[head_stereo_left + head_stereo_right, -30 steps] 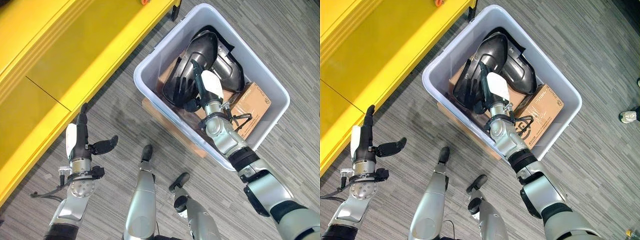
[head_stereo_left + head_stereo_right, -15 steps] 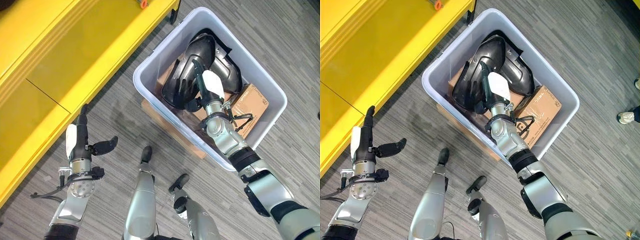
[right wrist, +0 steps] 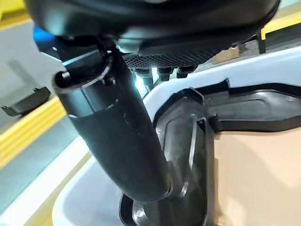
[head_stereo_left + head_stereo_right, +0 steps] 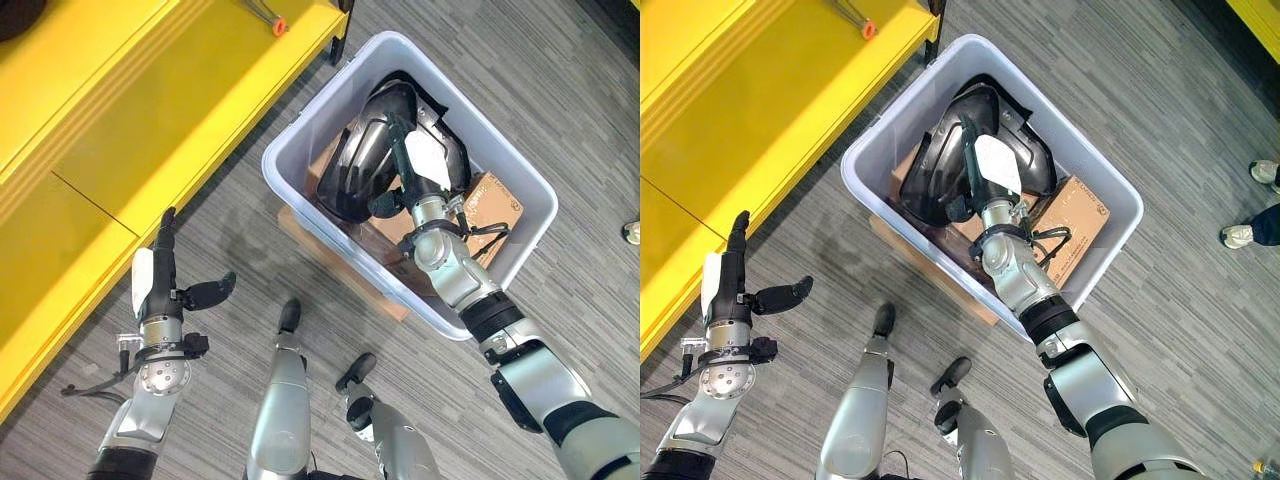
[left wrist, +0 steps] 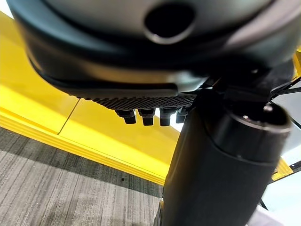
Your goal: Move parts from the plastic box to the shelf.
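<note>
The right hand (image 4: 418,168) is above the plastic box (image 4: 300,139), which sits on the floor beside the yellow shelf (image 4: 110,120). Its thumb is above the black part (image 4: 362,165) that leans against the box's shelf-side wall, with the fingers reaching over the part's face; they are open and have not curled round an edge. A second black part (image 4: 440,150) lies behind the first toward the box's far corner, and a cardboard carton (image 4: 492,205) lies flat near the opposite wall. The left hand (image 4: 165,280) hangs over the floor near the shelf's front edge, fingers straight, thumb spread wide, holding nothing. The part looks like a moulded plastic shell: probably light and stiff, but broad, curved and smooth, so I would expect it to slip from a flat press. Its raised rim or the ribbed lip seen in the right wrist view (image 3: 197,136) looks the best place to hook the fingers, with the thumb on the inner face. It may snag on its neighbour as it lifts.
</note>
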Available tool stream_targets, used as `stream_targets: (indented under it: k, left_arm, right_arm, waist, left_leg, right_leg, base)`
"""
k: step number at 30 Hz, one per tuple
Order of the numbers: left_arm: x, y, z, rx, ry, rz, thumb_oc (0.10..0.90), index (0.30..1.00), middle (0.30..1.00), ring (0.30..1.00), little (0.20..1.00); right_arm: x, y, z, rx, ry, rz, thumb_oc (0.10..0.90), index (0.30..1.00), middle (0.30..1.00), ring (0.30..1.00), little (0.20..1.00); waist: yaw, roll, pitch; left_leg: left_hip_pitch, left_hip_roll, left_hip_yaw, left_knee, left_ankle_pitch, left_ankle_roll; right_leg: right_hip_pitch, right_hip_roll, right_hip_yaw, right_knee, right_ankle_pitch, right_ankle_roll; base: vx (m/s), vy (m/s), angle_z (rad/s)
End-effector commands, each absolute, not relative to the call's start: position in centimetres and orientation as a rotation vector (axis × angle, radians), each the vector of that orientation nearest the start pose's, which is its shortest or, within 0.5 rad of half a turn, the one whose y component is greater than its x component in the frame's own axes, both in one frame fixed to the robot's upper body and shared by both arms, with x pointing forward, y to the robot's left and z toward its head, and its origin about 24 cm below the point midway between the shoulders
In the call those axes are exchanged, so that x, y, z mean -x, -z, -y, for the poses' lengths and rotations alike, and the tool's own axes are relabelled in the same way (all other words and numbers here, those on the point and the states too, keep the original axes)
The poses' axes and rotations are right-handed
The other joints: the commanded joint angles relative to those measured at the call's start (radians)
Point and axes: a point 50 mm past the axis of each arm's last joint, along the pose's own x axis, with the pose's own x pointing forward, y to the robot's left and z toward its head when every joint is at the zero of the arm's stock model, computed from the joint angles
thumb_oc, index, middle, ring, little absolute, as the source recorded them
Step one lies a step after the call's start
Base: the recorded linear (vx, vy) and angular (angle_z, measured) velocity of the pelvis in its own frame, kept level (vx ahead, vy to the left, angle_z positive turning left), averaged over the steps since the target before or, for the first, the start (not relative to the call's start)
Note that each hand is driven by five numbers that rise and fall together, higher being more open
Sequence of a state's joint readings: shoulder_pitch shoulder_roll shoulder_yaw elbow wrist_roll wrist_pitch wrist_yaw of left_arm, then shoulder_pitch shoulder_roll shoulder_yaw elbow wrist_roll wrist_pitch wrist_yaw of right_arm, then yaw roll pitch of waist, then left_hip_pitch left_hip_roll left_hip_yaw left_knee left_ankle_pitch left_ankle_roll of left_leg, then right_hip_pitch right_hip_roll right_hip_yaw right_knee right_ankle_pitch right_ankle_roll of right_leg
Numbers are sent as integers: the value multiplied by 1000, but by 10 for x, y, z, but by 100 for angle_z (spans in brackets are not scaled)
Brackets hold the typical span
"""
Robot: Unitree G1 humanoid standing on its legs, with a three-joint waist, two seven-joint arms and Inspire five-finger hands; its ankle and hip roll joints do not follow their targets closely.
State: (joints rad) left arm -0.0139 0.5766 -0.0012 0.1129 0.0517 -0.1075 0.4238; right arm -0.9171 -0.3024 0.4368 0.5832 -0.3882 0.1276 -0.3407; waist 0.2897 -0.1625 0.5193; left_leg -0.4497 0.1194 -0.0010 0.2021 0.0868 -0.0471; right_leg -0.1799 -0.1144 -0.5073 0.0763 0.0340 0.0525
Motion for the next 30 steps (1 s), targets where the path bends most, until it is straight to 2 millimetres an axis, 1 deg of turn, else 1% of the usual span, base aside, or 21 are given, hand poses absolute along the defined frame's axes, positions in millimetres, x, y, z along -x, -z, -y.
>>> stream_targets:
  k: [1,12,13,20,21,26,30]
  left_arm:
    - [-243,-99,-281,-673,-396,244,900,1000,1000,1000,1000]
    - [-244,-97,-280,-675,-398,236,900,1000,1000,1000,1000]
    - [-243,-96,-280,-679,-396,232,900,1000,1000,1000,1000]
    - [-243,-96,-279,-678,-398,232,900,1000,1000,1000,1000]
    - [-243,-96,-279,-681,-398,229,900,1000,1000,1000,1000]
    - [-242,-96,-282,-690,-411,228,900,1000,1000,1000,1000]
    - [-241,-97,-282,-689,-418,231,900,1000,1000,1000,1000]
  right_arm:
    - [-380,-224,101,859,134,592,900,1000,1000,1000,1000]
    - [-376,-214,97,822,96,580,900,1000,1000,1000,1000]
    - [-375,-210,96,818,85,573,900,1000,1000,1000,1000]
    - [-374,-203,95,805,69,550,900,1000,1000,1000,1000]
    - [-374,-198,95,813,59,538,900,1000,1000,1000,1000]
    - [-372,-191,94,862,33,526,900,1000,1000,1000,1000]
    - [-371,-188,94,872,22,523,900,1000,1000,1000,1000]
  waist:
    - [-9,-31,-106]
    - [-18,-27,-105]
    - [-20,-25,-103]
    - [-23,-20,-90]
    - [-23,-17,-82]
    - [-26,-18,-74]
    - [-29,-20,-68]
  left_leg:
    - [48,35,63,-9,-93,-14]
    - [54,39,65,-5,-95,-13]
    - [53,39,65,-7,-93,-14]
    - [46,38,62,-11,-87,-14]
    - [43,38,63,-11,-84,-15]
    - [40,39,63,-16,-81,-16]
    - [37,40,65,-13,-82,-15]
  right_leg:
    - [78,-135,64,-6,10,125]
    - [80,-132,66,1,1,122]
    - [78,-132,66,0,0,122]
    - [70,-133,66,-1,3,122]
    - [68,-133,64,0,1,122]
    - [60,-132,63,3,1,122]
    - [58,-131,64,6,2,121]
  base:
    - [0,0,0]
    - [0,0,0]
    - [0,0,0]
    - [0,0,0]
    - [0,0,0]
    - [0,0,0]
    - [0,0,0]
